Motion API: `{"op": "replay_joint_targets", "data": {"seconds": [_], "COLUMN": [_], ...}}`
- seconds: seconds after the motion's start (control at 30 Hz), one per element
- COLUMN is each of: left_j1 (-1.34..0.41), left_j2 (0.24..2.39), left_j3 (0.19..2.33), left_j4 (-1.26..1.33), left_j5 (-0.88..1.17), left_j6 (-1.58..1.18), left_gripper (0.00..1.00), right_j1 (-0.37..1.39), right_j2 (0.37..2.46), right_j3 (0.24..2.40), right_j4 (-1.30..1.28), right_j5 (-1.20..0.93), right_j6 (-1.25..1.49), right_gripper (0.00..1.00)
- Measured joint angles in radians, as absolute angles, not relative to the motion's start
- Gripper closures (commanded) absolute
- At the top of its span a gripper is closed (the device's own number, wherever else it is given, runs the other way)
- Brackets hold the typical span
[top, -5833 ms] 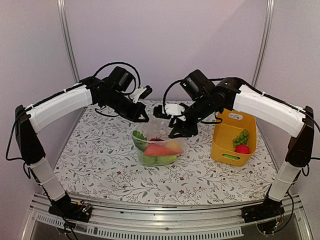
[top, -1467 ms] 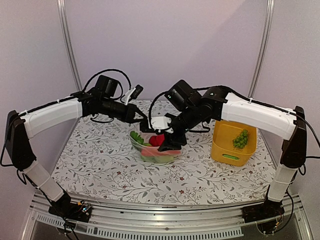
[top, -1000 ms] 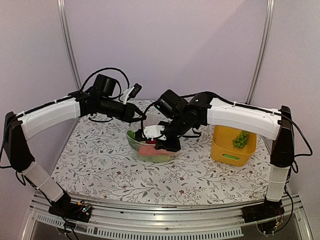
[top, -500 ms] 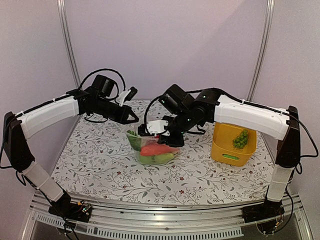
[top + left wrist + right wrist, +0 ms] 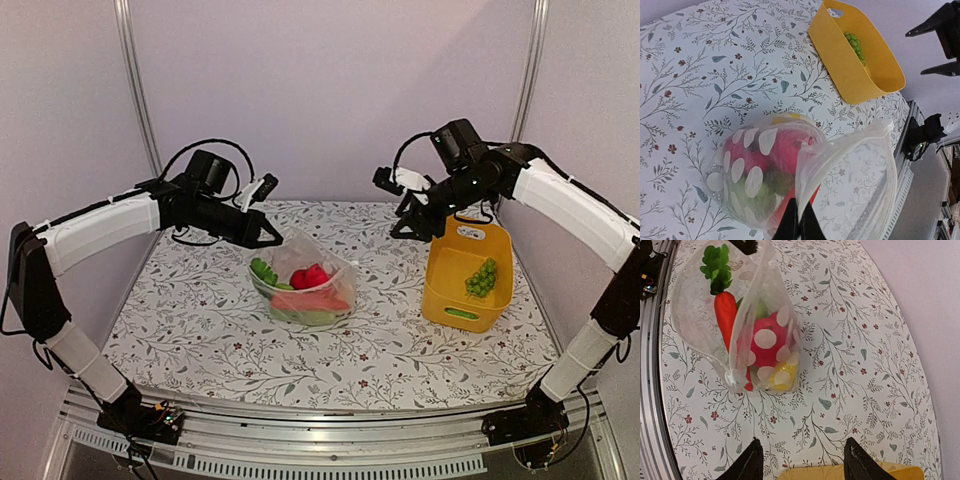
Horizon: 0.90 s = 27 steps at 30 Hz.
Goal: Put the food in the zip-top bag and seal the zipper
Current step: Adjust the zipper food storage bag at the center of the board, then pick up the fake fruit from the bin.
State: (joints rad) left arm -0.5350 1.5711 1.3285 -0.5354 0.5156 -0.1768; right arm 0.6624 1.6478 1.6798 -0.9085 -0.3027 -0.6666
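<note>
The left tool (image 5: 275, 238) is pinching the zip-top bag (image 5: 310, 285) by its mouth edge, which is slanting up-left from mid-counter (image 5: 200, 325). The carrot (image 5: 305, 300) inside is lying crosswise. The right tool (image 5: 408, 232) is hanging spread, well apart from the bag, beside the yellow bin (image 5: 450, 295).

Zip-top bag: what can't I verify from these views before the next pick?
zipper: clear strip, too thin to trace in any view.
green food low in the zip-top bag: left wrist view, blurred behind the white dots.
yellow bin: right wrist view, cut off by the bottom edge.
</note>
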Motion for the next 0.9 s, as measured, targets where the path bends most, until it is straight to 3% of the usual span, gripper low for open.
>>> {"op": "replay_joint_targets", "data": {"seconds": [0.2, 0.37, 0.53, 0.9], "left_j1": [-0.537, -0.539, -0.539, -0.540], "left_j2": [1.572, 1.572, 1.572, 1.572], "left_j3": [1.328, 1.328, 1.328, 1.328], "left_j4": [-0.536, -0.536, -0.536, -0.536], "left_j5": [0.515, 0.513, 0.511, 0.509], "left_j6": [-0.184, -0.184, -0.184, -0.184], "left_gripper": [1.00, 1.00, 1.00, 1.00], "right_j1": [0.414, 0.292, 0.269, 0.269], "right_j2": [1.539, 1.478, 1.398, 1.386], "right_j3": [1.521, 1.369, 1.222, 1.090], "right_j4": [-0.910, -0.904, -0.900, -0.813], "right_j5": [-0.282, -0.213, -0.106, 0.034], "right_j6": [-0.662, -0.712, -0.828, -1.068], "right_gripper": [0.47, 0.54, 0.61, 0.64]}}
